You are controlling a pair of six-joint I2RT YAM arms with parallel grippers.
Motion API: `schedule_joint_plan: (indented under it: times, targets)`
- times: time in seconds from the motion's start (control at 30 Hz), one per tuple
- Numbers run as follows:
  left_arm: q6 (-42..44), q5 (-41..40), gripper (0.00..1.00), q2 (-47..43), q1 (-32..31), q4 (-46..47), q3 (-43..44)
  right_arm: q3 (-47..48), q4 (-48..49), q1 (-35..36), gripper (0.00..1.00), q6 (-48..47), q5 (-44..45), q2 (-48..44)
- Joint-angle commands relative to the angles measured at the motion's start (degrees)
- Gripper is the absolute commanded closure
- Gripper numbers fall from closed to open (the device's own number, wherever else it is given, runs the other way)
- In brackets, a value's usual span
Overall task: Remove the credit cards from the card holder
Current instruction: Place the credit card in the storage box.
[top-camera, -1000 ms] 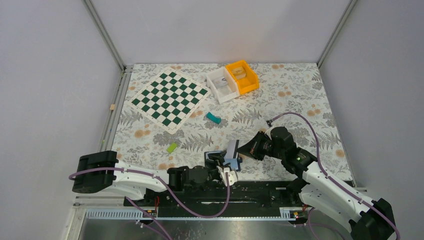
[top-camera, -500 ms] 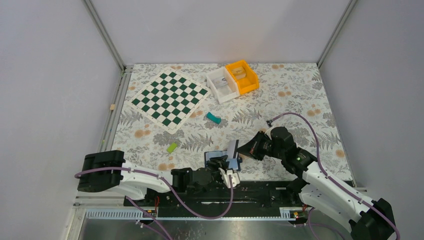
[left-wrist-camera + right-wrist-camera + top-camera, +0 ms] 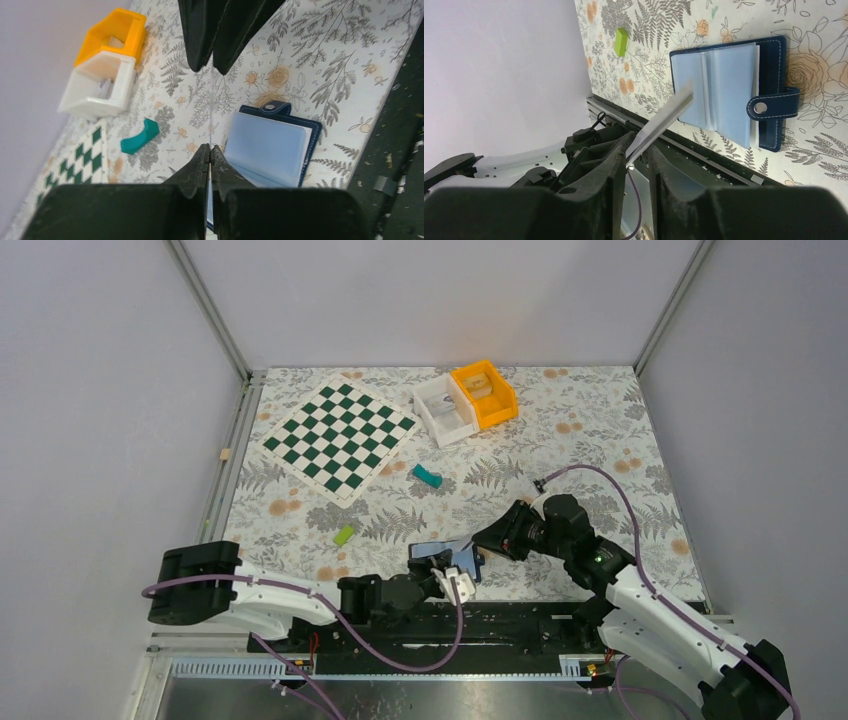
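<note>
The left tool (image 3: 210,150) has been shut on the card (image 3: 669,114) and the right tool (image 3: 640,144) eased slightly apart. A handover is judged underway, by the open wallet (image 3: 729,85) on the tabletop (image 3: 814,30).

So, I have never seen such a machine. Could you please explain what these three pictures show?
They show two robot arms bolted to a table, each ending in two-finger jaws. One picture looks down from above; the other two come from cameras on the left and right wrists. On the table lie an open navy card holder, a chessboard mat, a white bin, an orange bin, a teal block and a green block. The left jaws are shut on a pale card; the right jaws stand slightly apart around it.
</note>
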Motion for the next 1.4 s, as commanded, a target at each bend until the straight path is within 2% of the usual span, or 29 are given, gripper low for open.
schedule_joint_plan:
  times: [0.0,0.13,0.33,0.43,0.57,0.67,0.73,0.87,0.97,1.1,1.17,1.23,1.37]
  targets:
    - [-10.51,-1.81,1.0,-4.82,0.54,-5.94,3.56,0.75,1.58,-0.5,0.65,-2.45,1.04,-2.4]
    - [-19.64,3.37,1.0,-9.77,3.69,-13.08,4.19,1.83,0.96,-0.49,0.52,-8.64,1.18,-5.03]
    - [-41.54,21.05,1.0,-19.09,17.02,-22.2,4.63,2.7,1.03,-0.44,0.36,-16.3,4.33,-11.66]
    - [-50.07,26.86,1.0,-21.4,23.27,-27.36,6.22,2.01,3.27,-0.52,0.32,-19.25,4.47,-14.54]
    - [-58.65,34.87,1.0,-20.26,31.38,-33.53,9.54,-0.14,8.74,-0.44,0.3,-19.2,4.62,-17.01]
    - [-62.22,35.44,1.0,-20.17,35.5,-36.11,11.71,-1.13,9.13,-0.45,0.29,-18.38,4.79,-17.35]
    - [-66.57,32.15,1.0,-21.66,37.84,-34.58,11.15,-1.38,8.64,-0.47,0.28,-17.86,4.54,-16.55]
    - [-71.32,28.56,1.0,-23.7,43.89,-27.96,9.41,-2.32,9.09,-0.45,0.14,-16.26,2.38,-14.87]
    - [-70.67,26.57,1.0,-19.51,47.96,-31.38,15.41,-2.72,8.94,-0.45,0.02,-16.1,1.4,-14.18]
    - [-69.74,28.22,1.0,-10.19,52.76,-33.47,24.98,-2.87,7.66,-0.49,0.01,-15.64,1.22,-13.9]
    - [-68.01,31.54,1.0,-6.06,54.89,-29.95,28.34,-2.8,6.66,-0.46,0.0,-15.12,0.81,-13.94]
    - [-69.36,31.59,1.0,-0.96,56.76,-27.23,31.93,-2.94,6.08,-0.48,0.0,-14.54,0.71,-14.35]
    - [-72.73,34.41,1.0,12.72,59.32,-31.1,46.07,-4.41,3.38,-0.49,0.0,-13.83,1.89,-16.93]
